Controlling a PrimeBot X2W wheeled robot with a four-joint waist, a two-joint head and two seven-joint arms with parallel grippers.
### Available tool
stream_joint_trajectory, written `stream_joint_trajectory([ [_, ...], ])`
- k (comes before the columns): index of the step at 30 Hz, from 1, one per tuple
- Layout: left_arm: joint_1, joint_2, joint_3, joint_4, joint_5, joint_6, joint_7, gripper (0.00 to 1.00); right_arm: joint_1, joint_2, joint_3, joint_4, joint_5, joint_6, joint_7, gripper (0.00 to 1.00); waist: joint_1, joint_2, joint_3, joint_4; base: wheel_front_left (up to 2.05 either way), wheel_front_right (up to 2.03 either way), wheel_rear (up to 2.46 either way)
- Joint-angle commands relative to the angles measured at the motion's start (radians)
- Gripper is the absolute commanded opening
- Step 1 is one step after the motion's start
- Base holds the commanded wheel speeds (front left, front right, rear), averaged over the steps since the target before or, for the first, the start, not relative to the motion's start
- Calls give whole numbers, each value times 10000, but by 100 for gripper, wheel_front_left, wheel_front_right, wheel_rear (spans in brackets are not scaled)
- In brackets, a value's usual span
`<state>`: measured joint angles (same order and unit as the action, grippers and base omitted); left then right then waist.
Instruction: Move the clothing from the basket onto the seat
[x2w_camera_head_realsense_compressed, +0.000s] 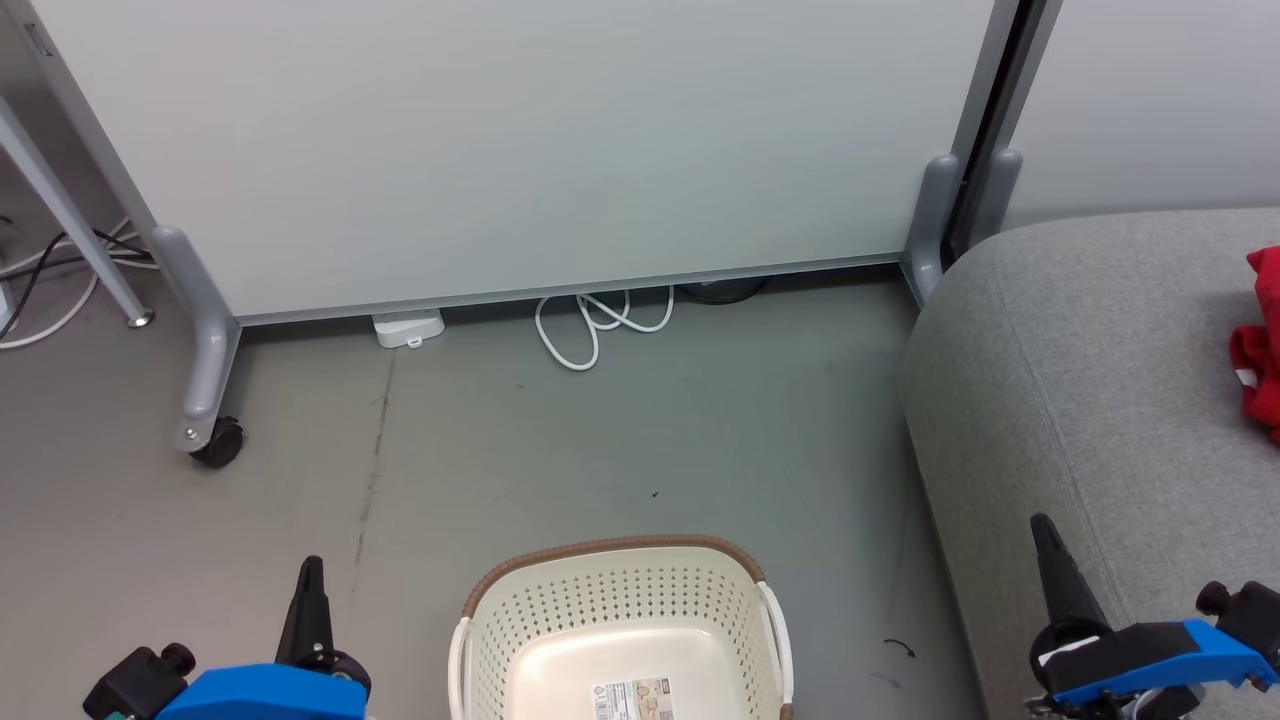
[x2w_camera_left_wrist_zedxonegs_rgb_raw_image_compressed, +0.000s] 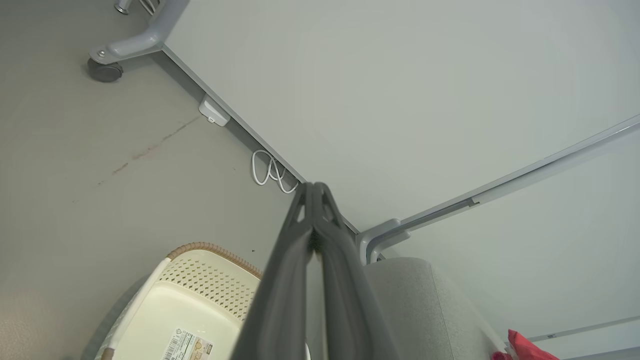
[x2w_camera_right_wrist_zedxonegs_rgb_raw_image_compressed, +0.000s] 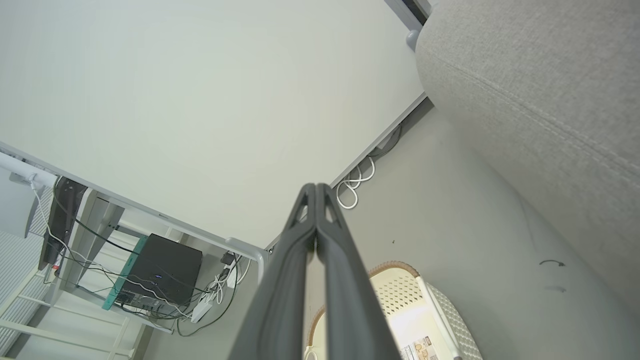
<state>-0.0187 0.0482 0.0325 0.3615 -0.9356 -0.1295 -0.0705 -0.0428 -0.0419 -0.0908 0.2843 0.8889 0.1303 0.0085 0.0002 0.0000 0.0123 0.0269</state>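
Basket (x2w_camera_head_realsense_compressed: 620, 600): cream plastic, smooth, slight sheen, perforated walls; rim brown, woven look; paper label (x2w_camera_head_realsense_compressed: 632, 698) on bottom.
Seat (x2w_camera_head_realsense_compressed: 1080, 380): light-grey cloth, coarse matt weave, stitched seams.
Clothing (x2w_camera_head_realsense_compressed: 1262, 350): soft red fabric, crumpled.
Floor (x2w_camera_head_realsense_compressed: 650, 440): grey, matt, scuffed.
Partition panel (x2w_camera_head_realsense_compressed: 500, 150): pale, smooth, faint sheen; frame legs (x2w_camera_head_realsense_compressed: 205, 330) grey painted metal.
Cable (x2w_camera_head_realsense_compressed: 590, 325): white, glossy.
Left gripper (x2w_camera_left_wrist_zedxonegs_rgb_raw_image_compressed: 314, 187), right gripper (x2w_camera_right_wrist_zedxonegs_rgb_raw_image_compressed: 316, 186): dark grey, matt plastic look.

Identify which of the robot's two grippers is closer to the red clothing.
The right gripper: it overlaps the grey sofa where the red clothing lies, while the left gripper sits beyond the basket, over the floor.
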Motion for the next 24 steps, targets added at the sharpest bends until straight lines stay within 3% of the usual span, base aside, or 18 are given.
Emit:
stream_joint_trajectory([
  [1,-269,23,85,-175,-270,-8,77,0,-276,-60,-35,-158,313,4,43,0,0,0,-2,-4,0,0,0],
  [24,-538,26,369,-559,-2655,-12,734,0,-444,-81,-111,-259,2855,5,420,0,-1,0,-28,-81,0,0,0],
])
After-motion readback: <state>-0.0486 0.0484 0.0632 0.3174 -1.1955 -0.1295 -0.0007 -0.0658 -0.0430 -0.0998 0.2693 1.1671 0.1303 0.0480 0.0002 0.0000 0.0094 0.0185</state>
